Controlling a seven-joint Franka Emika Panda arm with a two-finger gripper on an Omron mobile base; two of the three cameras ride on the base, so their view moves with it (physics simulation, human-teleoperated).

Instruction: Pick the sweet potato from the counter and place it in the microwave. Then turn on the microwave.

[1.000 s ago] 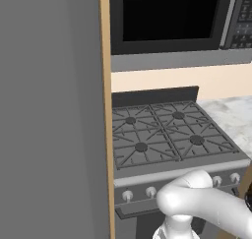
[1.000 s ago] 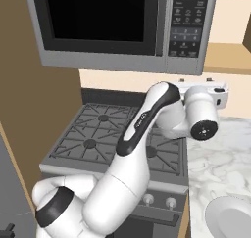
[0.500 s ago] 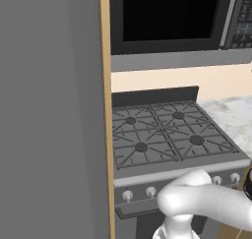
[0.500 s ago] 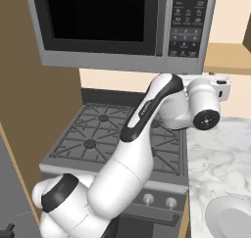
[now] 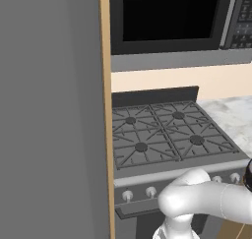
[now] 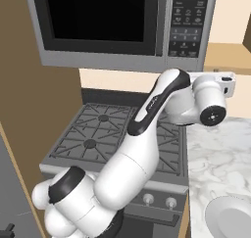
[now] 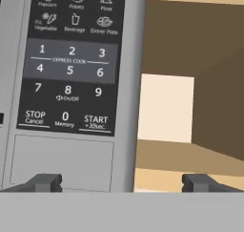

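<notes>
The microwave (image 6: 122, 26) hangs above the stove with its dark glass door closed; it also appears at the top of the left base view (image 5: 172, 16). In the hand view its button panel (image 7: 71, 59) is close ahead, with the START key (image 7: 95, 121) at its lower right. My gripper (image 7: 123, 183) is open, its two tips far apart and nothing between them, short of the panel's lower right corner. In the right base view my hand (image 6: 215, 87) is raised just below the panel's right end. The sweet potato is out of view.
A dark grated gas stove (image 6: 108, 134) sits under the microwave, knobs along its front. The marbled counter (image 6: 215, 149) lies to its right, with a white plate (image 6: 228, 217) near its front edge. A tall grey cabinet side (image 5: 49, 110) stands on the left.
My hand has shifted to the right and slightly up, toward the right end of the microwave. The jaws stayed open.
</notes>
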